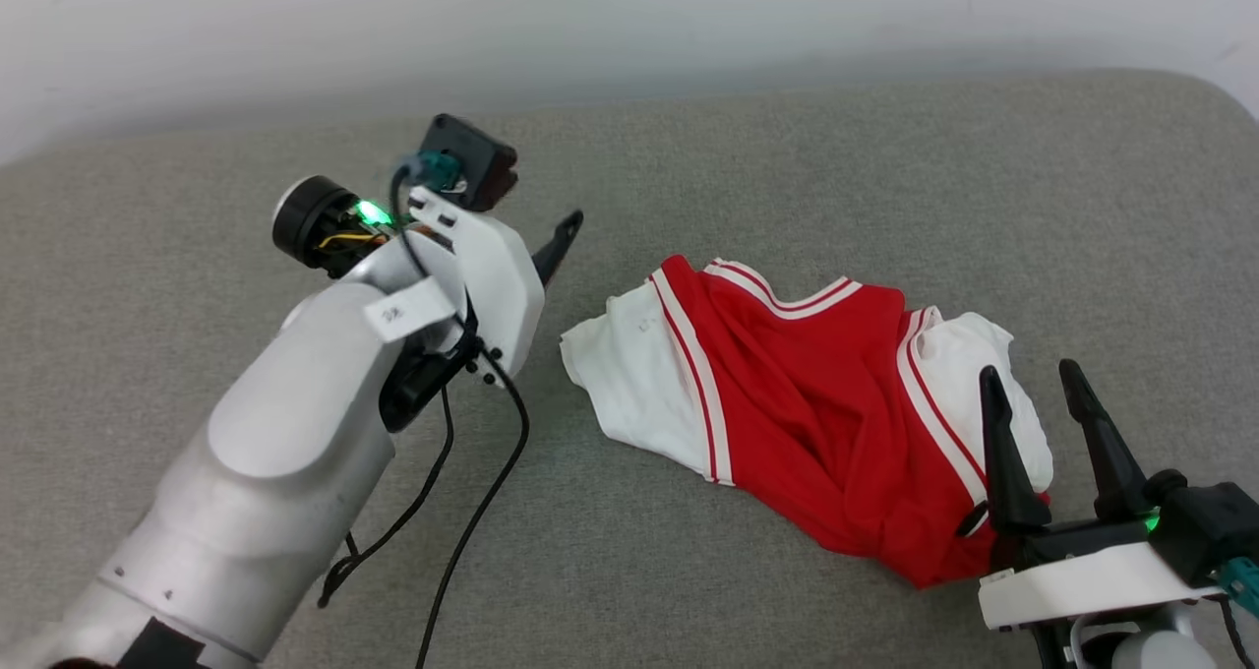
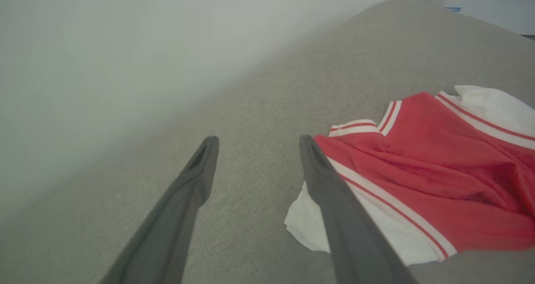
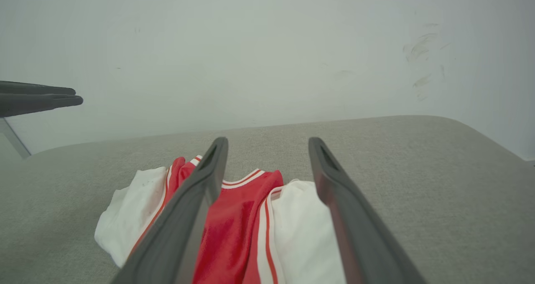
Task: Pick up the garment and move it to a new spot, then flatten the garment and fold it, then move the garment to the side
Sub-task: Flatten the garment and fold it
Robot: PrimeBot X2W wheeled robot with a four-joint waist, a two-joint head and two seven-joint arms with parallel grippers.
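L end effector (image 2: pixel 258 142) released nr garment (image 1: pixel 807 394), R end effector (image 1: pixel 1028 372) released over sleeve (image 1: pixel 959 354)

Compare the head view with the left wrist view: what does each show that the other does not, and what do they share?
Head view, not the left wrist view: the pale left arm with its green light and black cables, and the right jaws, open, beside one sleeve of the shirt. Left wrist view, not the head view: both left jaws together, spread apart over the cushion. Both: the red shirt with white sleeves, crumpled on the grey cushion, and the white wall.
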